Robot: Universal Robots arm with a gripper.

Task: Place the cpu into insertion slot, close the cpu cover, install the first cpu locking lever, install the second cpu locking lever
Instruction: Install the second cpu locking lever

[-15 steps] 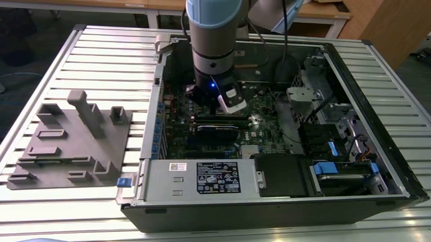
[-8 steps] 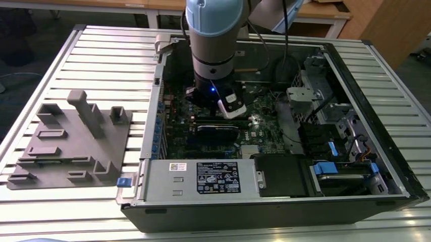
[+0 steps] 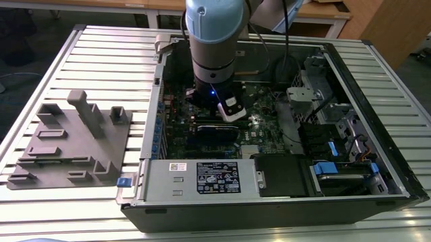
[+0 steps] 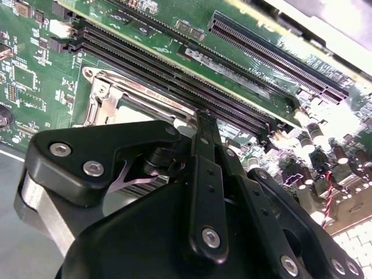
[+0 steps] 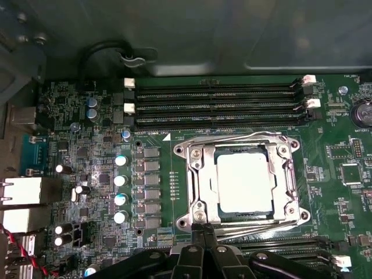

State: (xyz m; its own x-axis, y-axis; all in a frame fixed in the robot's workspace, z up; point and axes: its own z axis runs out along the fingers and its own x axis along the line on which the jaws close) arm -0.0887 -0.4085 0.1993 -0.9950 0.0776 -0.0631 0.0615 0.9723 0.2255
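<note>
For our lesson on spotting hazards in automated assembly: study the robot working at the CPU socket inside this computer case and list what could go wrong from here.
1. The gripper sits at the edge of the cpu cover, right by a thin locking lever; a slight offset could make the fingertips slip off or bend it.
2. The memory slots lie close beside the socket, so a sideways slip might strike them.
3. The cpu looks seated under the cover; pressing unevenly could possibly stress it.
</note>
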